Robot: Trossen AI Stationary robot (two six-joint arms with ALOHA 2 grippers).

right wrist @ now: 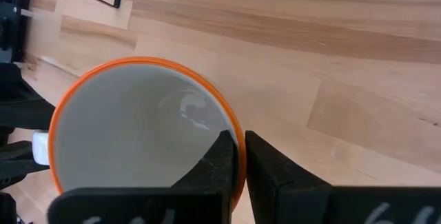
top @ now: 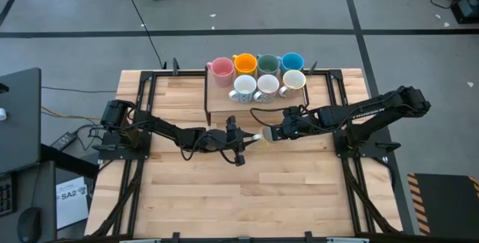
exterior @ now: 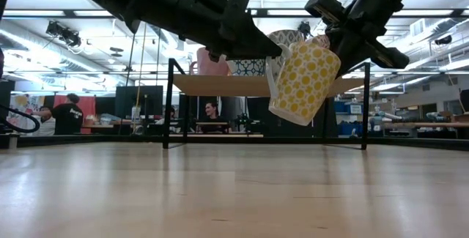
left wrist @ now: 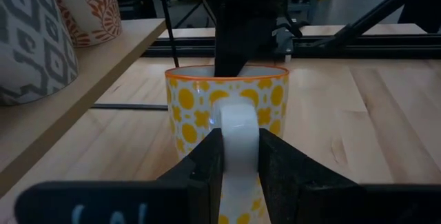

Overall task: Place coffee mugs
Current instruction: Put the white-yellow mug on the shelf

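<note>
Yellow-dotted mug (exterior: 304, 79) airborne, right gripper (right wrist: 240, 156) pinching rim, left gripper (left wrist: 240, 156) clamping handle.

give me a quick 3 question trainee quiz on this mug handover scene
1. True or false: the yellow-dotted mug rests on the table.
2. Which part of the mug does the left end effector clamp: A rim, B handle, C base?
3. The right end effector pinches the mug's ____.

Key: 1 false, it hangs in the air, tilted. 2 B. 3 rim.
</note>
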